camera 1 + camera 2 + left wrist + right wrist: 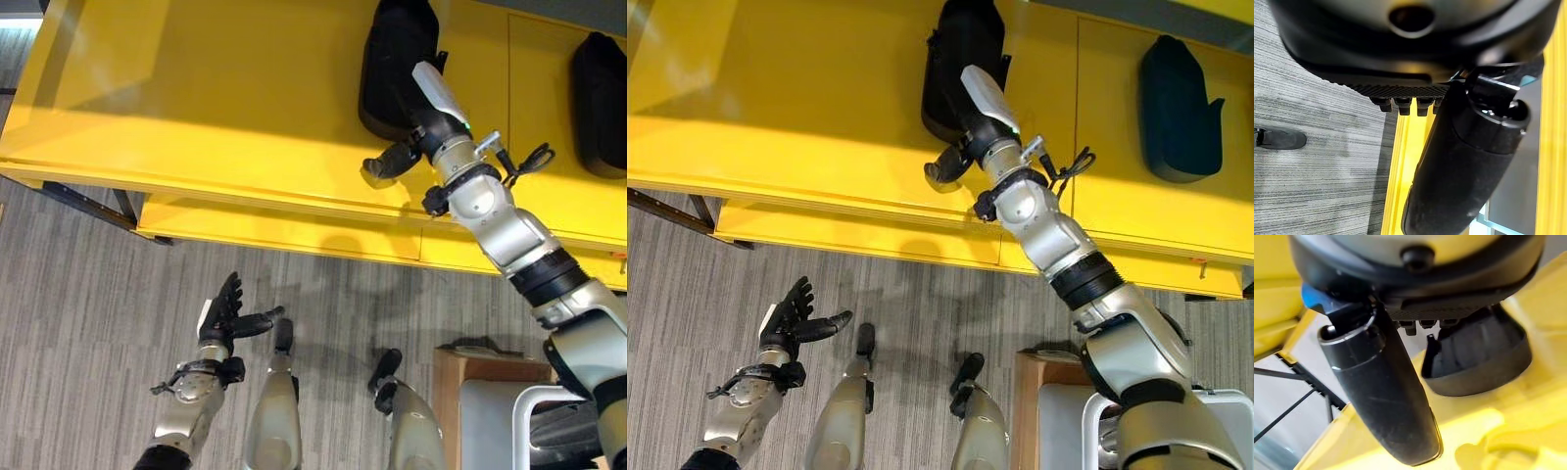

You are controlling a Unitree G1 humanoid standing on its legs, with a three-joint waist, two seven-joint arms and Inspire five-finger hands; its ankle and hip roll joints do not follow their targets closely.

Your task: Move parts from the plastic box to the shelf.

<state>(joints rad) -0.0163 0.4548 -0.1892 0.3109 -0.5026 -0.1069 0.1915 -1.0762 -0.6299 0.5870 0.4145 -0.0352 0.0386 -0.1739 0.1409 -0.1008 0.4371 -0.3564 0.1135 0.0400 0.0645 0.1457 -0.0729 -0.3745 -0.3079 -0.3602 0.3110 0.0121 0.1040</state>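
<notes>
A black moulded part (392, 44) lies on the yellow shelf (196, 98), towards its back. My right hand (433, 90) reaches over the shelf and is just short of the near side of this part. Its thumb (387, 162) sticks out to the left and its fingers are straight, curled round nothing. In the right wrist view the part (1479, 357) sits on the yellow surface just past the fingertips (1422, 324). A second black part (600, 98) lies further right on the shelf. My left hand (223, 313) hangs open and empty low over the floor.
The shelf's front edge and a lower yellow ledge (294, 230) run across in front of me. A wooden crate (480, 372) and a pale grey box (500, 421) stand on the grey carpet at the lower right. The shelf's left half is bare.
</notes>
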